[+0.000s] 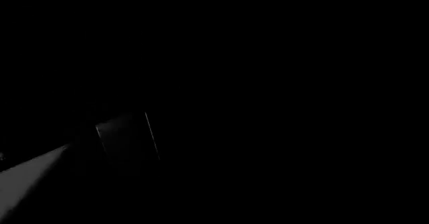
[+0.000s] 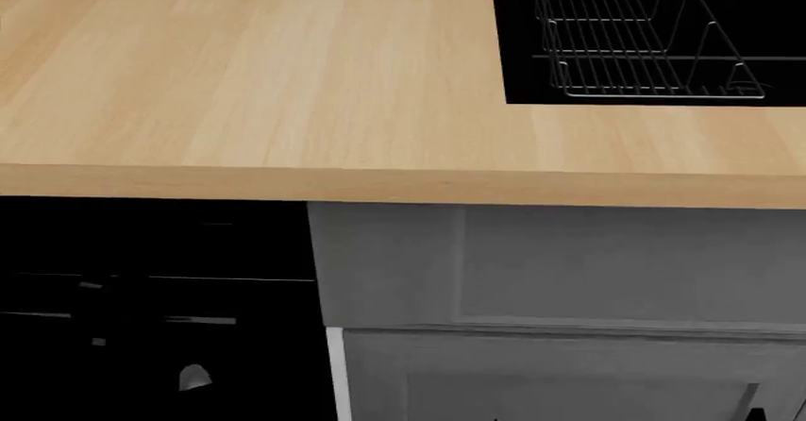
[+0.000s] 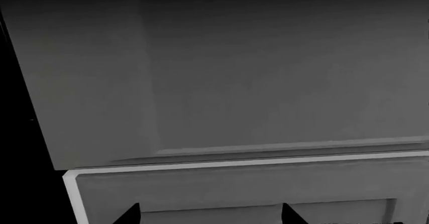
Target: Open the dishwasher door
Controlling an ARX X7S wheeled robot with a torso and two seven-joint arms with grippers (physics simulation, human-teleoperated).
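Starting on the left, the dishwasher door (image 2: pixel 151 298) is the glossy black panel tucked under the wooden countertop (image 2: pixel 252 72). It's so dark you can only make out a couple of thin horizontal silver lines and a small pale blob low down that I can't identify. The left wrist view is basically black too, just a faint glossy rectangle and a pale wedge in one corner. So the left gripper isn't something I can make out at all, no idea if it's open or closed.

Next over, a grey cabinet front (image 2: pixel 567 261) sits right beside the dishwasher panel, with a grey drawer (image 2: pixel 567 374) below it.

The right gripper (image 3: pixel 210 215) is open with nothing between its two dark fingertips (image 3: pixel 127 216), and it's facing that grey cabinet, with the black edge off to its side.

Up on the counter, a black sink (image 2: pixel 655 25) holds a wire rack (image 2: pixel 629 43).
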